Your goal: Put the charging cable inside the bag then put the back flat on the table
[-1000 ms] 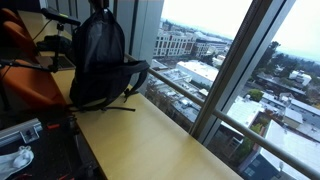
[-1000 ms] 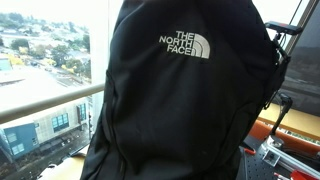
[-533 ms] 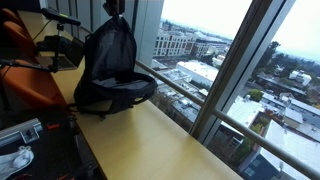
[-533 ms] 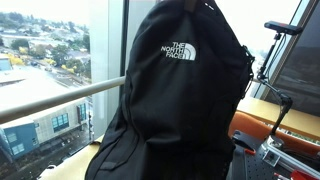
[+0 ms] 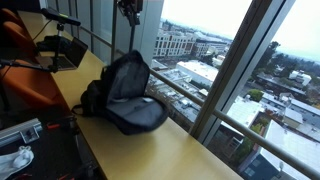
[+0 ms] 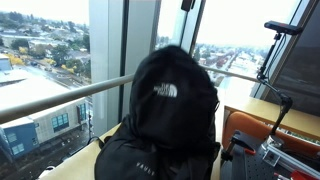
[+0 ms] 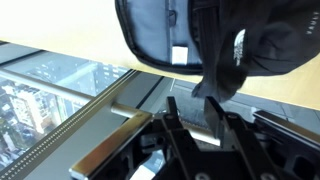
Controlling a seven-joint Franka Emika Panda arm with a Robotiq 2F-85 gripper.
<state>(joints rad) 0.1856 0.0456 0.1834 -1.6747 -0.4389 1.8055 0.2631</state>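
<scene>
Plainly, the bag (image 5: 125, 92) lies slumped on the tabletop (image 5: 160, 150) by its window edge. Above, the claw (image 7: 196, 110) hangs spread, empty.

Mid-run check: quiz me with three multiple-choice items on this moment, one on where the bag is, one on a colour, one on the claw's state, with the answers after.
1. Where is the bag?
A. On the floor
B. On the table, beside the window
C. On the orange chair

2. What colour is the logo on the bag?
A. White
B. Red
C. Yellow

3. What is the claw doing?
A. Gripping the bag's top
B. Reaching inside the bag
C. Holding nothing, up above the bag

Answers:
1 B: both exterior views show it slumped on the tan tabletop by the glass.
2 A: the lettering is white on black fabric.
3 C: there is a clear gap between the claw and the bag below it.
</scene>
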